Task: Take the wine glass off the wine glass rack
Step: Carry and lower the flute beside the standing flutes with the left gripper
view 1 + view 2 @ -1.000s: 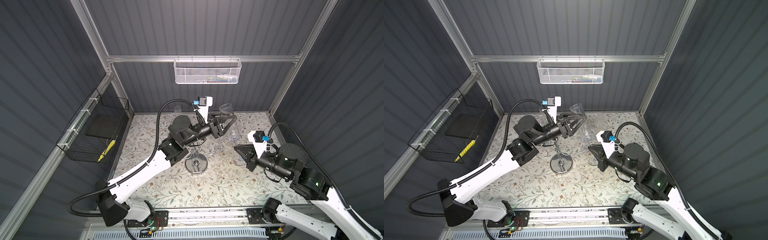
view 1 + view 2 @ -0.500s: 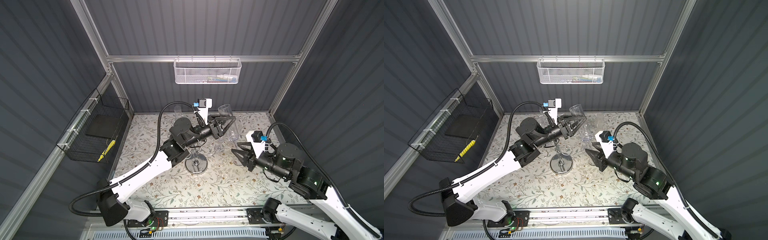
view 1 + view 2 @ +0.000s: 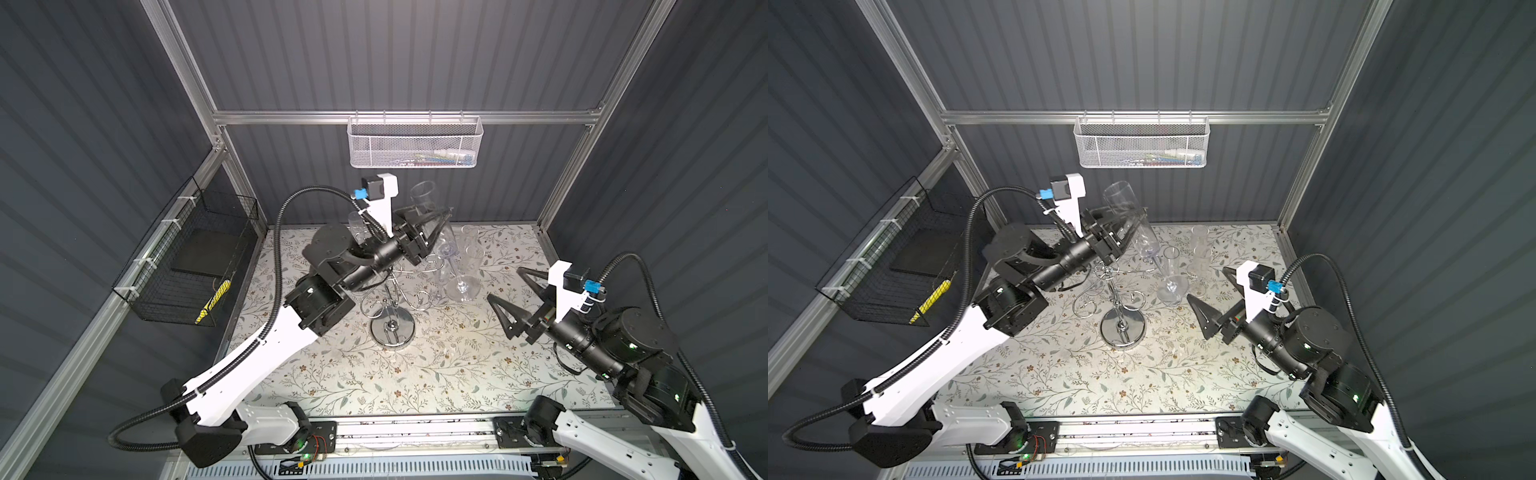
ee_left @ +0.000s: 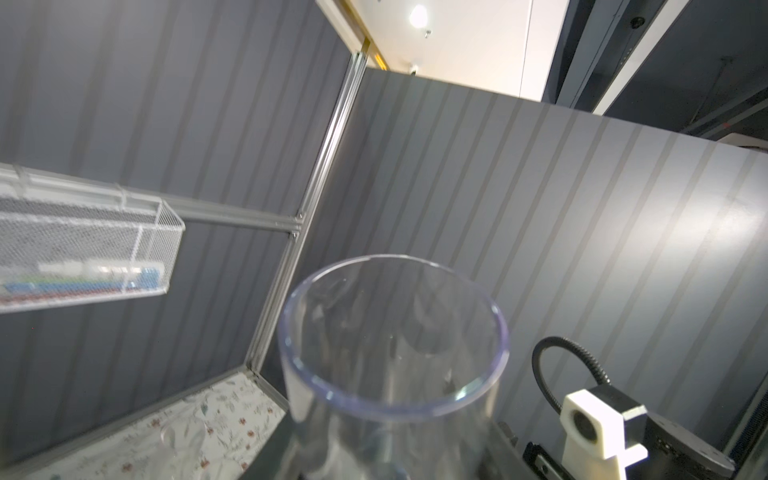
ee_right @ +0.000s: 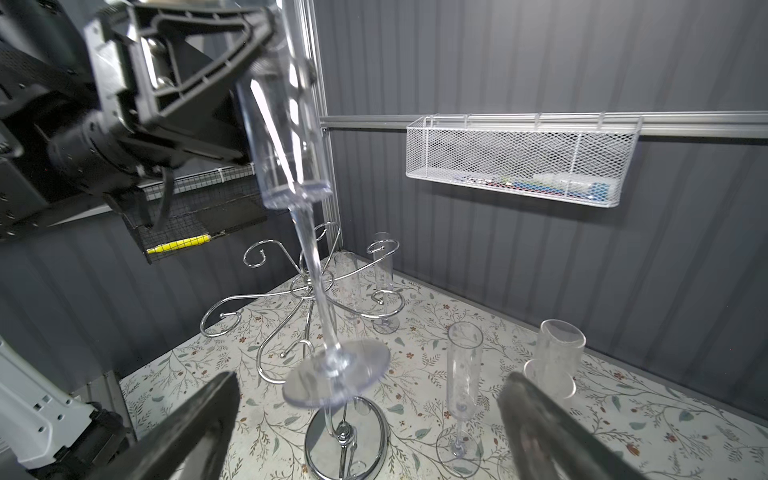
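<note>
Logging left jaws as clenched on the wine glass (image 3: 445, 244), gripping across the bowl above the middle of the counter (image 3: 415, 386). Holding the glass tilted in both top views, rim pointing toward upper centre of the frame and stem slanting down to the right. Placing its foot just right of the wine glass rack (image 3: 392, 329). Reading the foot as clear of the curled hooks there.

Checking the right wrist view: seeing the black jaws closing on the bowl of the glass (image 5: 286, 158). Seeing the stem crossing in front of the rack (image 5: 345, 434) arms and the foot hanging above the round base. Cannot tell from this view how far foot and arms are apart.

Checking the left wrist view: seeing only the open rim of the glass (image 4: 392, 332) close to the lens. Cannot tell anything about the jaws here.

Noting right jaws as released, spread wide and grasping nothing. Finding them right of centre in both top views on the right arm (image 3: 590, 345), tips pointing toward the foot, near it but apart.

Recording the rack (image 3: 1122, 326) standing upright at frame centre, chrome base resting on the floral counter.

Noting a flute (image 5: 464, 361) and a second flute (image 5: 559, 353) standing upright on the counter, right of the rack in the top views.

Noting a white mesh basket (image 3: 413, 145) hanging at upper centre and a black wire basket (image 3: 187, 257) at left of frame.
</note>
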Controlling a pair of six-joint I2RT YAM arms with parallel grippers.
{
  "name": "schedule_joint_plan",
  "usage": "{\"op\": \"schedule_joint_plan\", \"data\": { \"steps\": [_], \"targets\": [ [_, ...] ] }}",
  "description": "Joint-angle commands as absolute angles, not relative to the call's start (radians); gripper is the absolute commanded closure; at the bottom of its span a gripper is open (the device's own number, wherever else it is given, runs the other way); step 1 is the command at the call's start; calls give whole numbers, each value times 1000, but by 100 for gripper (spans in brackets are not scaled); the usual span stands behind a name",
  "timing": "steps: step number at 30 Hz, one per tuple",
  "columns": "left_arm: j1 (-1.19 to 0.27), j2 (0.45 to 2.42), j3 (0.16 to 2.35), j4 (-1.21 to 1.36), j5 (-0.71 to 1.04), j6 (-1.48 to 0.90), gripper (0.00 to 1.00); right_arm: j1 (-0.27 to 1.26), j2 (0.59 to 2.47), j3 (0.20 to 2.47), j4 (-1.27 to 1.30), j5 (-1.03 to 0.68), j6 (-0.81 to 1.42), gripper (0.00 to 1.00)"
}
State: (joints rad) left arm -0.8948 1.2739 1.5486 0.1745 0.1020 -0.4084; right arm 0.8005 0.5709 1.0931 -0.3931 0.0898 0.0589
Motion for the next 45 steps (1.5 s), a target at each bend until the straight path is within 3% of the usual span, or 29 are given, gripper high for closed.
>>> {"op": "schedule_joint_plan", "data": {
  "steps": [1,12,21,28,45],
  "targets": [
    [-890,1243,1641,95,49,-249,54,806,560,1105,-383,125,54,1],
    [-890,1142,1706,-37,-172,113,55,805,575,1099,-415,118,58,1],
    [-891,1062,1674,-53,-458,385,56,805,605,1099,-415,101,63,1],
    [-890,1037,1656,-72,-640,486,53,805,622,1098,-406,89,61,1],
    [-831,1050,1596,-73,-677,488,52,805,634,1074,-395,62,65,1]
  ]
}}
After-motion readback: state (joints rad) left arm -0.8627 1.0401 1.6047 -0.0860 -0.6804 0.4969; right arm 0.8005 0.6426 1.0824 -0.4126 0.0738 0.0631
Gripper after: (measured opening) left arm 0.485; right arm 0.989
